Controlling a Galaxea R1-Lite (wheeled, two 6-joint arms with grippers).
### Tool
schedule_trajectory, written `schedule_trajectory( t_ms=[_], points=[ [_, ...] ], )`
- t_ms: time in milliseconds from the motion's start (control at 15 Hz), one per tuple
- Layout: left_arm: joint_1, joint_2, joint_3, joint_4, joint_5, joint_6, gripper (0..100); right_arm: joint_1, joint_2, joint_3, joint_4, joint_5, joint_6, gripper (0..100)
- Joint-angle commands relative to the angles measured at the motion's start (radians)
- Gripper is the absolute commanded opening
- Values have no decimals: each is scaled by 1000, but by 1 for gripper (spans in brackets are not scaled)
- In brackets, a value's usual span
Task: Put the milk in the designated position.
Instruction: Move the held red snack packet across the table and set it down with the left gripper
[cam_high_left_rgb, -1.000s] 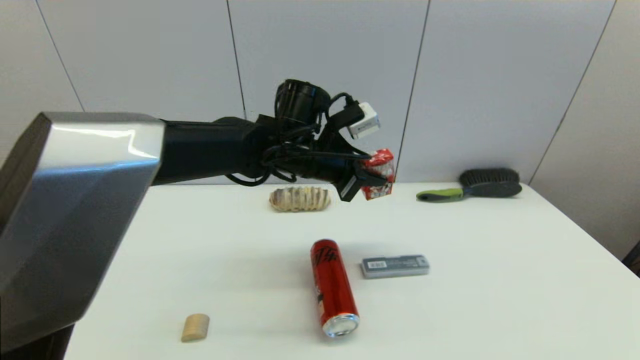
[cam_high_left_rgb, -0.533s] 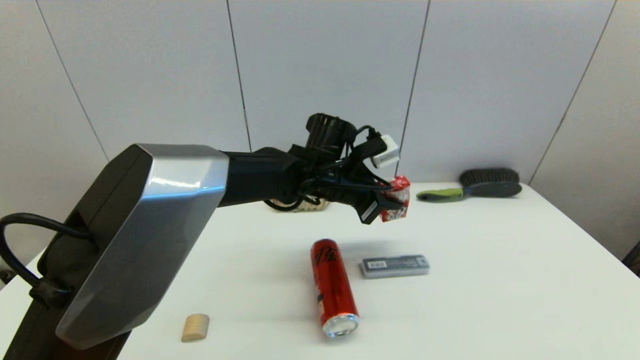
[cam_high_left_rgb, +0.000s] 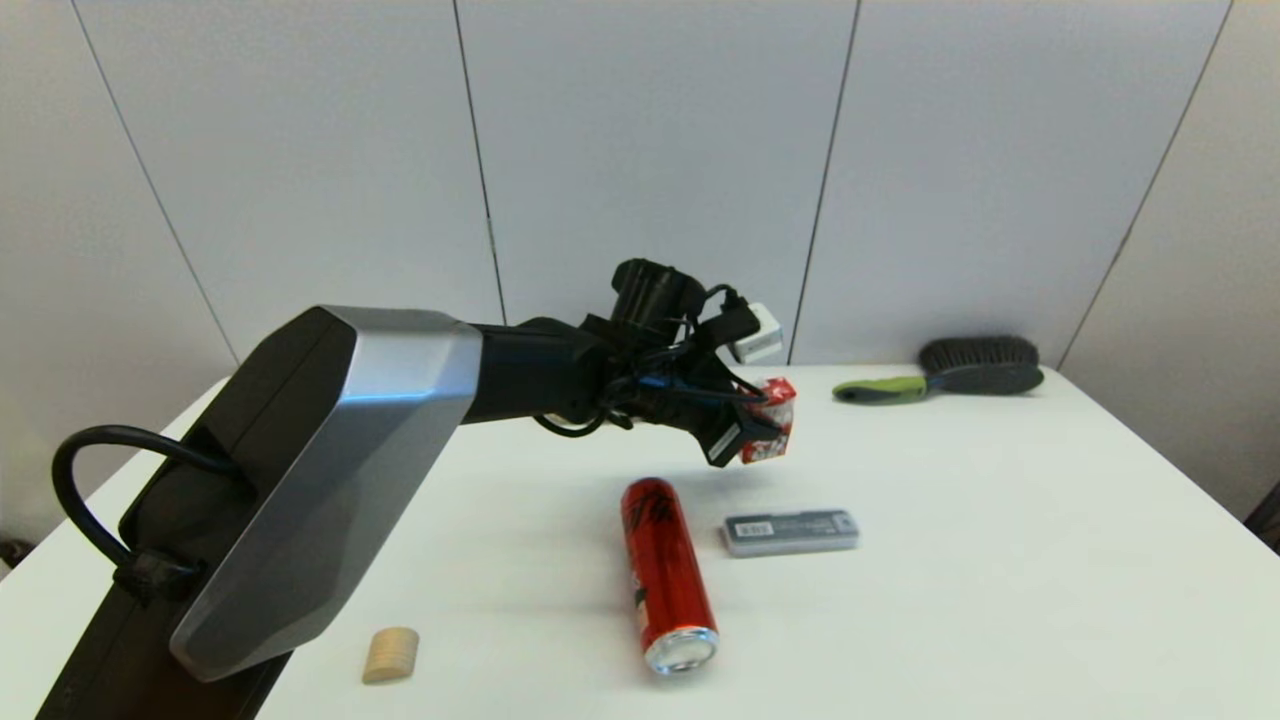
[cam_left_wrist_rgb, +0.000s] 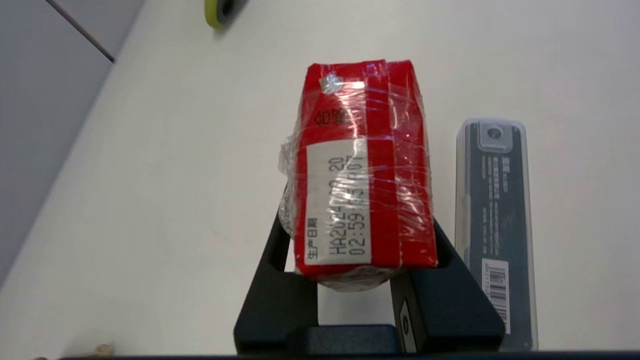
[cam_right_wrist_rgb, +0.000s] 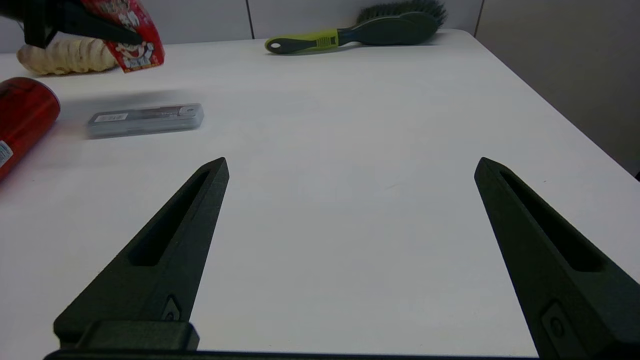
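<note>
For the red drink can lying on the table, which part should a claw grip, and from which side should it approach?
Probably the mid-body of the red can, approached from above with the fingers across its round sides. It lies flat, its silver end toward the robot, and the grey case sits close on its right, so a top-down approach looks clearest. The left claw is holding the milk.

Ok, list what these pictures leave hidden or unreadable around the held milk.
- Bread roll: head view, fully hidden behind the left arm.
- Milk: left wrist view, cartoon face turned away.
- Gray case: left wrist view, near end behind a finger of the left gripper.
- Red can: right wrist view, cut off by edge.
</note>
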Motion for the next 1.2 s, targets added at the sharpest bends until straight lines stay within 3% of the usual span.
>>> schedule_trajectory(
  t_ms=[67, 1067, 1133, 1200],
  points=[
    [9, 12, 2, 29, -6, 2, 0, -1, 1, 0, 0, 0, 0, 100],
    [9, 42, -1, 25, -8, -1, 0, 1, 1, 0, 0, 0, 0, 100],
    [9, 41, -6, 25, -8, -3, 100, 1, 0, 0, 0, 0, 0, 100],
    [9, 41, -6, 23, -8, 0, 100, 1, 0, 0, 0, 0, 0, 100]
  ],
)
